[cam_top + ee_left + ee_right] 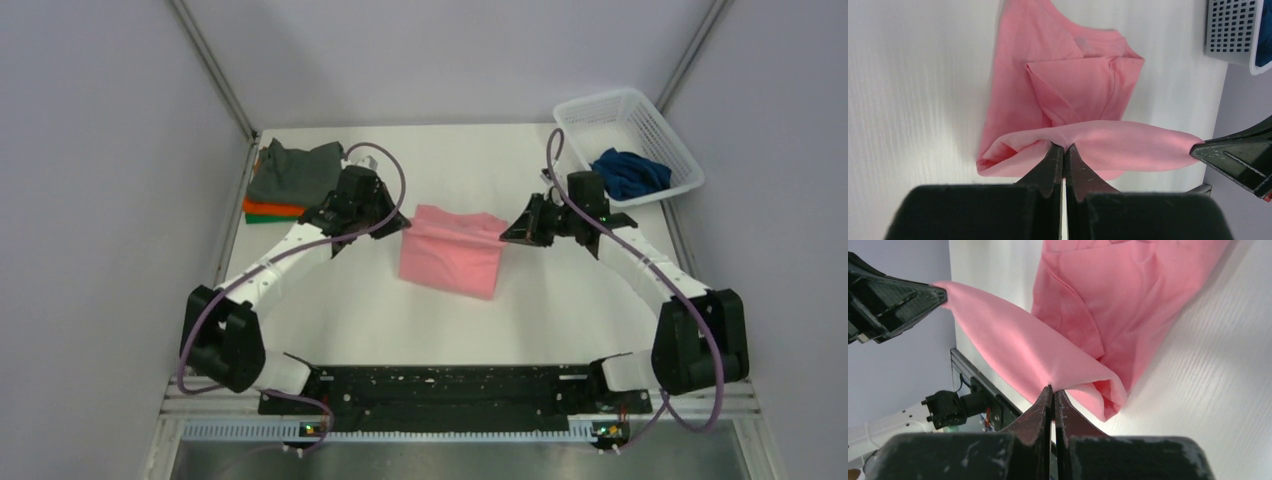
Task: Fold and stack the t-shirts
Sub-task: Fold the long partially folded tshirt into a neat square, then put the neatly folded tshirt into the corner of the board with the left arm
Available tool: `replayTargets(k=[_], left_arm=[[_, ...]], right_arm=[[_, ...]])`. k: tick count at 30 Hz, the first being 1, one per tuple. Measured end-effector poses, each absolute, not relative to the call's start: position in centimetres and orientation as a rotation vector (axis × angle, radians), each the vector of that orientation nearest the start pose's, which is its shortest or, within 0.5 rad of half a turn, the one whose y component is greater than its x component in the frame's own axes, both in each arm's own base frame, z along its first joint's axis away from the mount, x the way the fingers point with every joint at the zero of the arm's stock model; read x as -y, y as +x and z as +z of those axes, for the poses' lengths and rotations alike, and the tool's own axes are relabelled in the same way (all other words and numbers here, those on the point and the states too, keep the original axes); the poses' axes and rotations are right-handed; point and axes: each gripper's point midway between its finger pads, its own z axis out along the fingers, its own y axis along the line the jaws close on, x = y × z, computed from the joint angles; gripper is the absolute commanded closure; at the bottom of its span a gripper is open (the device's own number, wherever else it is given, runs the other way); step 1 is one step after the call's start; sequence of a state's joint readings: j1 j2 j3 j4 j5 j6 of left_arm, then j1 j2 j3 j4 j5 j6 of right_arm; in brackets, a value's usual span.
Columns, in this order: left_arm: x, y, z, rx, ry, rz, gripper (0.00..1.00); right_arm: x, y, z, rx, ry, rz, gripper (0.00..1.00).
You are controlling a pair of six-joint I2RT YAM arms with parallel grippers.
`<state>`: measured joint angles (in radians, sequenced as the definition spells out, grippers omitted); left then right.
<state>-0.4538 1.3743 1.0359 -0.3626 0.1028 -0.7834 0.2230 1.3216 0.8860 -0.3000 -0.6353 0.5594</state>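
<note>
The pink t-shirt (452,250) lies partly folded in the middle of the table. My left gripper (402,222) is shut on its far left edge and my right gripper (504,234) is shut on its far right edge; the edge is stretched taut between them, lifted a little off the table. The pinch shows in the left wrist view (1064,146) and in the right wrist view (1052,388). A stack of folded shirts, dark grey (295,172) over orange (270,208) over green (262,218), lies at the far left. A navy blue shirt (628,172) sits in the basket.
A white plastic lattice basket (625,110) stands at the far right corner. Grey walls enclose the table on three sides. The black base rail (450,390) runs along the near edge.
</note>
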Motion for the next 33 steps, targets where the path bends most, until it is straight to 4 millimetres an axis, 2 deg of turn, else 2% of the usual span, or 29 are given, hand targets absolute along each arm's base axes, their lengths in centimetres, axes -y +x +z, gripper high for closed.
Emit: replayTargets(k=[4, 7, 14, 16, 17, 18, 19, 21, 22, 24, 28, 30, 33], left_arm=[[21.8, 35.5, 16.8, -2.361, -0.323, -0.744, 1.00], [22.2, 37.4, 16.1, -2.377, -0.328, -0.743, 1.00], [22.9, 41.4, 12.9, -2.446, -0.338, -0.750, 1.00], [23.6, 43.2, 11.7, -2.474, -0.330, -0.758, 1.00], [23.9, 43.9, 11.2, -2.483, -0.327, -0.758, 0.96], [24.2, 44.7, 10.7, -2.492, -0.324, -0.756, 0.78], [24.4, 45.3, 10.3, -2.501, -0.323, -0.755, 0.55], [24.7, 46.3, 9.7, -2.515, -0.318, -0.756, 0.06], [24.7, 46.5, 9.5, -2.522, -0.319, -0.754, 0.02], [24.5, 46.8, 9.4, -2.531, -0.335, -0.749, 0.01], [24.1, 47.2, 10.3, -2.521, -0.334, -0.740, 0.01], [23.8, 47.0, 10.6, -2.522, -0.316, -0.729, 0.01], [23.4, 46.0, 10.8, -2.534, -0.280, -0.718, 0.02]], right_arm=[[-18.7, 31.4, 14.9, -2.404, 0.084, 1.131, 1.00], [-18.3, 33.1, 14.1, -2.406, 0.109, 1.137, 1.00], [-18.1, 36.8, 11.3, -2.418, 0.157, 1.139, 1.00], [-17.9, 37.8, 10.2, -2.428, 0.178, 1.129, 1.00], [-17.8, 38.3, 9.8, -2.431, 0.188, 1.121, 0.94], [-17.7, 39.0, 9.3, -2.438, 0.204, 1.107, 0.81], [-17.5, 39.6, 8.9, -2.443, 0.213, 1.095, 0.69], [-17.3, 41.6, 8.3, -2.449, 0.214, 1.061, 0.56], [-17.2, 42.5, 8.2, -2.447, 0.213, 1.044, 0.50], [-16.7, 44.1, 8.4, -2.436, 0.206, 0.992, 0.39], [-15.4, 45.4, 9.5, -2.411, 0.216, 0.866, 0.03], [-14.4, 45.1, 10.1, -2.395, 0.230, 0.791, 0.01], [-12.7, 42.9, 11.6, -2.364, 0.243, 0.689, 0.01]])
